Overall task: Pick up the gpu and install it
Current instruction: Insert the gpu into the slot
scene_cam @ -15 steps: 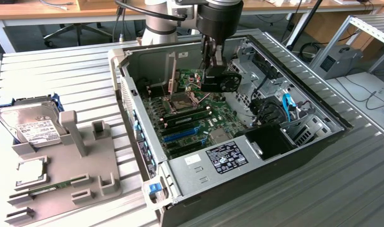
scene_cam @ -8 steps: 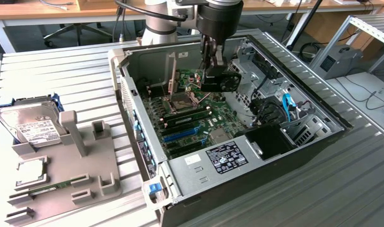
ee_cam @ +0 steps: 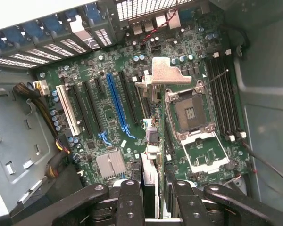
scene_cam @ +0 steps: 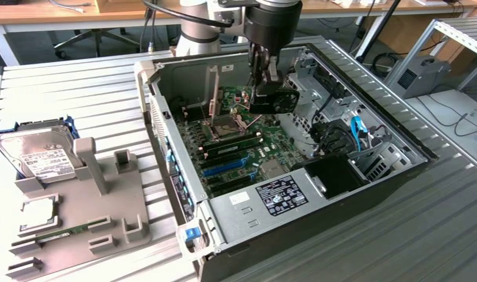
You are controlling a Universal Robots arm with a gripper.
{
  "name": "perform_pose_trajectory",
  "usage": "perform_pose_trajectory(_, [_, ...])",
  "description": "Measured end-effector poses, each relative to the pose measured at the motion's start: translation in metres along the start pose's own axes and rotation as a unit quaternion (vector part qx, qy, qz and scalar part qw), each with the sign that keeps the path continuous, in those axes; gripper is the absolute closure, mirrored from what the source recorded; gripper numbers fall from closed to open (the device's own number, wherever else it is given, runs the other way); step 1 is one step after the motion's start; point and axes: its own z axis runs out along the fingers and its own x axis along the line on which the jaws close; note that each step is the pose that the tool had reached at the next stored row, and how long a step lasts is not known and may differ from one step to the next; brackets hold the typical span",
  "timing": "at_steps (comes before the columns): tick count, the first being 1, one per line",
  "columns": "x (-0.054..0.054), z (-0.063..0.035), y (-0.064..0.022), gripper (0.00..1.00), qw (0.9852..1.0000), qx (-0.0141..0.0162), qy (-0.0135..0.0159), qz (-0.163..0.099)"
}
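My gripper [scene_cam: 261, 79] hangs over the open computer case [scene_cam: 222, 235], shut on the gpu [scene_cam: 271, 98], whose black fan block faces the exterior view's right. In the wrist view the gpu [ee_cam: 151, 141] runs edge-on between my black fingers [ee_cam: 131, 197], its silver end bracket [ee_cam: 167, 73] farthest from the camera. The card hovers above the green motherboard [ee_cam: 203, 150], between the long blue slot [ee_cam: 115, 101] and the empty CPU socket [ee_cam: 191, 113]. It touches no slot.
A grey fixture tray [scene_cam: 105, 205] on the exterior view's left carries a silver hard drive [scene_cam: 43, 158], a processor chip [scene_cam: 39, 214] and a memory stick [scene_cam: 62, 235]. Inside the case are a power supply [scene_cam: 282, 194], a blue cable [scene_cam: 356, 132] and drive bays.
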Motion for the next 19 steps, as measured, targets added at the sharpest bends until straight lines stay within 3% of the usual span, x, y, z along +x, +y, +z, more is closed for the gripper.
perform_pose_trajectory(19, [0.0, 0.0, 0.0, 0.71, 0.9996, -0.0009, -0.0025, -0.029])
